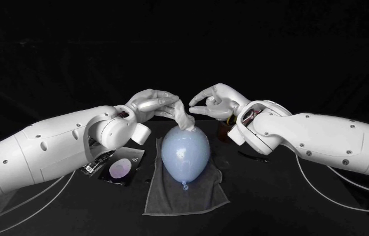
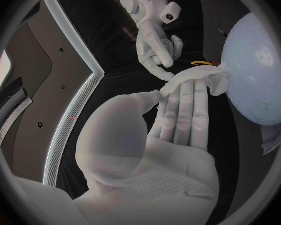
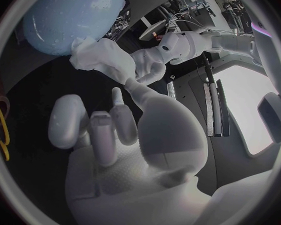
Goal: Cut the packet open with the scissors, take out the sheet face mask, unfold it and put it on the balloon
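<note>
Pinching crumpled mask (image 1: 184,118) over balloon (image 1: 185,150) with left hand (image 1: 154,103), right hand (image 1: 214,102) curled, empty

On black table (image 1: 296,206): grey towel (image 1: 181,196), packet (image 1: 121,169)

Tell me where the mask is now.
Head view, centre: the mask hangs crumpled from the left robot hand, just over the far end of the balloon, with the right robot hand close beside it.
</note>
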Robot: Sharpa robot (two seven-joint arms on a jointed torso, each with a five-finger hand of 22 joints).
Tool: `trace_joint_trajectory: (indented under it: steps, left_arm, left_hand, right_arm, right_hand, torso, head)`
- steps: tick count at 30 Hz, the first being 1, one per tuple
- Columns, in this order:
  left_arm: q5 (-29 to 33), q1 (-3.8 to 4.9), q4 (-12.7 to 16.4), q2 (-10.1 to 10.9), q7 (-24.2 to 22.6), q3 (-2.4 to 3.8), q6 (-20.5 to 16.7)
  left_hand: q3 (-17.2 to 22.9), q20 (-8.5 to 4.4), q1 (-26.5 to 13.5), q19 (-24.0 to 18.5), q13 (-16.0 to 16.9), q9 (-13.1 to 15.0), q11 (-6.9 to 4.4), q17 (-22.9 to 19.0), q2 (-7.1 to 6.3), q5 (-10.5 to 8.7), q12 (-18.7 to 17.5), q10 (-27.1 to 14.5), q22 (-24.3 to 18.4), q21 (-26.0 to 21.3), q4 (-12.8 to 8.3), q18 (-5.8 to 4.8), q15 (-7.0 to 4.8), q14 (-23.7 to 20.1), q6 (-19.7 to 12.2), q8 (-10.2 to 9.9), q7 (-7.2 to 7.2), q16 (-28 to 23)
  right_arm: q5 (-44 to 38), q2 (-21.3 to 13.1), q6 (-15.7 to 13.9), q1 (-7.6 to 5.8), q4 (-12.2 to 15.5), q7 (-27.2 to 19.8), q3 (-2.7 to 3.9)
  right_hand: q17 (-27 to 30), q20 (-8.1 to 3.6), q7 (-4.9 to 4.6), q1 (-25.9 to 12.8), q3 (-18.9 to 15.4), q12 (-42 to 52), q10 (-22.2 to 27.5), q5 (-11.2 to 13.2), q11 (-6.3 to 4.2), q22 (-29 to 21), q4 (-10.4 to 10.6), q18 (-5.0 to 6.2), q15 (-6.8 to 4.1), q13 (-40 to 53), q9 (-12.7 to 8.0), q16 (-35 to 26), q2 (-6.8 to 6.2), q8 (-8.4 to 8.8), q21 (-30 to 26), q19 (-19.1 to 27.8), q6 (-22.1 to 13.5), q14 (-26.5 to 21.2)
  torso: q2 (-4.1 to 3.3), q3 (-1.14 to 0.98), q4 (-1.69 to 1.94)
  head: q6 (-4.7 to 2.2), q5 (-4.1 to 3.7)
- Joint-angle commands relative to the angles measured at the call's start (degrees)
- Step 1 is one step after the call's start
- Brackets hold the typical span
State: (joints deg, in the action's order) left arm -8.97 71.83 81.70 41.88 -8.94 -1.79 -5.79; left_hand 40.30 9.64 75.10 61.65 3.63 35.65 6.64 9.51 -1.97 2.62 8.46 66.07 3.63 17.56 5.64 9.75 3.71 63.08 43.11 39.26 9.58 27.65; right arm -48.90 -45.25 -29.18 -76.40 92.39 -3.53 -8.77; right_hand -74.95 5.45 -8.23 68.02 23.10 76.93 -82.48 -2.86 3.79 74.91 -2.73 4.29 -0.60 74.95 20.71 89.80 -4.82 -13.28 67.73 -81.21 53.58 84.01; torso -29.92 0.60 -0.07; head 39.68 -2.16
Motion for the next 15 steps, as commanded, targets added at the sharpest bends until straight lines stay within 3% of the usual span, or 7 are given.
trace_joint_trajectory:
  steps: [1, 15]
  left_arm:
    - [1.27, 0.05, 0.26, -0.04, 1.02, 0.08, 0.32]
    - [4.52, 0.05, 1.04, 0.16, 2.60, 0.07, -0.86]
  left_hand:
    - [0.15, 0.53, 0.07, 0.21, 0.10, 0.67, 0.09, -0.30, 0.66, 0.21, -0.77, 0.72, -0.02, -1.06, 0.51, 0.86, 0.30, 0.15, -0.90, 0.71, 0.02, -1.19]
    - [0.15, 0.30, 0.01, 2.15, 0.29, 2.17, -0.21, -0.68, 1.19, 0.20, -1.98, 3.84, 0.05, -3.08, 1.60, 0.89, -0.01, 2.33, -2.38, 2.58, 0.17, -3.40]
  right_arm:
    - [1.51, -0.56, -1.26, 0.12, 0.97, -2.10, 0.02]
    - [0.53, -2.70, -5.45, 1.21, 4.90, -0.17, 0.02]
  right_hand:
    - [-15.05, 0.14, -0.09, 0.76, -0.18, 0.22, 0.04, 0.06, -0.26, 9.06, 0.30, 0.09, 0.25, 5.48, 0.00, 0.20, 0.02, 0.05, 0.29, -0.03, 0.54, 5.99]
    - [-15.05, -0.22, 0.78, 2.00, -0.24, 0.97, -0.51, -0.28, -0.98, 9.43, 1.01, -0.09, -0.32, 5.88, 0.11, 0.20, 0.87, -0.68, 1.52, -0.71, 2.76, 5.99]
  torso:
    - [0.00, -0.02, -0.02]
    - [0.00, -0.03, -0.02]
  head:
    - [0.22, 0.10]
    - [1.17, 0.52]
